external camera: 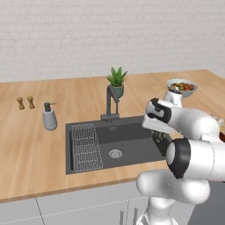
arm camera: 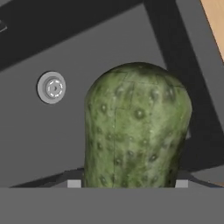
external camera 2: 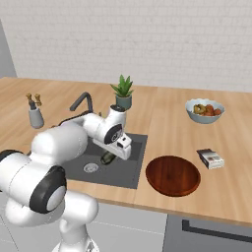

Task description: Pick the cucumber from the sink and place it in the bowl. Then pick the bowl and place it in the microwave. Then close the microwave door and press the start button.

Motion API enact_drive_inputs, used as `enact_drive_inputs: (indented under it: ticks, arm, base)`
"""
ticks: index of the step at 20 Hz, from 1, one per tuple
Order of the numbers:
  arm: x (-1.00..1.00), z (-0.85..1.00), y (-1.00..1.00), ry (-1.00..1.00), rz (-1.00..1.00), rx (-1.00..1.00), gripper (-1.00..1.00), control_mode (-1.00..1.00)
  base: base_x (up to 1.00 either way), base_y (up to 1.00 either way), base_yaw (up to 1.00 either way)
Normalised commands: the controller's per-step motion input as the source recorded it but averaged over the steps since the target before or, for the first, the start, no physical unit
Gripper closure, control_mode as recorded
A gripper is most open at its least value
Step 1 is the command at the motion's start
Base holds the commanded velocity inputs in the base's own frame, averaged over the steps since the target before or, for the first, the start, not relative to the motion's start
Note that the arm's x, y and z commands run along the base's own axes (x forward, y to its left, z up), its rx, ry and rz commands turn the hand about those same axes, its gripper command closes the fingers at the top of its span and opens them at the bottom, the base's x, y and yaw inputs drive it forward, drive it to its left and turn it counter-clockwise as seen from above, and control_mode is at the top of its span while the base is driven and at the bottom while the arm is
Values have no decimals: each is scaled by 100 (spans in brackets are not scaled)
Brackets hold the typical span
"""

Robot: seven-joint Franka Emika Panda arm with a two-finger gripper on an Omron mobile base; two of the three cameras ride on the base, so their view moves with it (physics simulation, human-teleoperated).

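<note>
The cucumber (arm camera: 138, 127), stubby and dark green, stands close before the hand camera. Small grey fingertips (arm camera: 74, 183) press against both of its sides. My gripper (external camera 2: 109, 156) is raised above the right part of the dark grey sink (external camera 2: 129, 173), shut on the cucumber (external camera 2: 107, 159), which pokes out below the hand. From the left base view, the gripper (external camera: 159, 139) is held up over the sink (external camera: 132, 132) under my forearm. The reddish-brown bowl (external camera 2: 173, 175) rests empty on the counter right of the sink. The microwave and its door are out of view.
The steel drain (arm camera: 51, 87) lies left of the cucumber, and a wire rack (external camera: 86, 147) fills the sink's left end. Behind the sink stand the faucet (external camera: 110, 103) and a potted plant (external camera: 116, 81). A fruit bowl (external camera 2: 205, 110) and small box (external camera 2: 210, 158) sit right.
</note>
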Motion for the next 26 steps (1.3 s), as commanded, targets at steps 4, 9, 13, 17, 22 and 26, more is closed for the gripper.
enact_drive_inputs:
  ticks: [4, 9, 13, 17, 22, 26]
  arm:
    - [-33, 99, -39, -3, -1, -1, 100, -100]
    - [-18, 76, -52, -2, -2, 0, 100, -100]
    - [-32, 13, -86, 0, -1, 0, 100, -100]
    - [-30, 0, -87, 0, 0, 1, 100, -100]
    - [-5, -23, -81, 2, 0, 3, 100, -100]
    - [0, -34, -69, 2, 0, 2, 100, -100]
  base:
    - [0, 0, 0]
    - [0, 0, 0]
    - [0, 0, 0]
    - [0, 0, 0]
    - [0, 0, 0]
    - [0, 0, 0]
